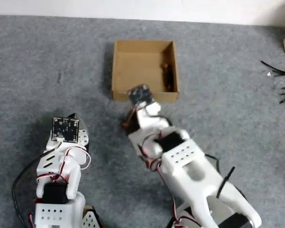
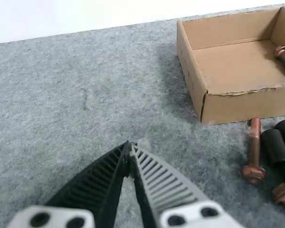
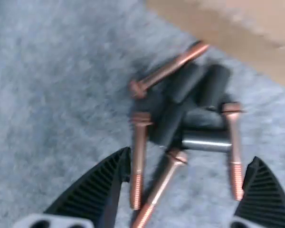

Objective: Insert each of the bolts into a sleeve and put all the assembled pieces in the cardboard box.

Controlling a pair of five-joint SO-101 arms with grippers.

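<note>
The right arm's fingers (image 3: pixel 102 185) are spread wide, gripping nothing, poised over the heap of copper bolts (image 3: pixel 138 156) and dark sleeves (image 3: pixel 180 114) lying on the grey bench (image 1: pixel 228 118) just in front of the cardboard box (image 1: pixel 114 66). One sleeved bolt (image 1: pixel 168 76) lies inside the box against a side wall. The left arm's fingers (image 2: pixel 161 183) are pinched together on nothing, off to the side of the heap.

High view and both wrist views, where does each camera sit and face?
High view: fixed overhead, looking down on the cardboard box, left arm and right arm.
Left wrist view: on the left arm, facing the box across the carpet; shut left gripper shows.
Right wrist view: on the right arm, looking down at bolts and sleeves; open right gripper shows.
Shared: both wrist views show the loose bolts.
</note>
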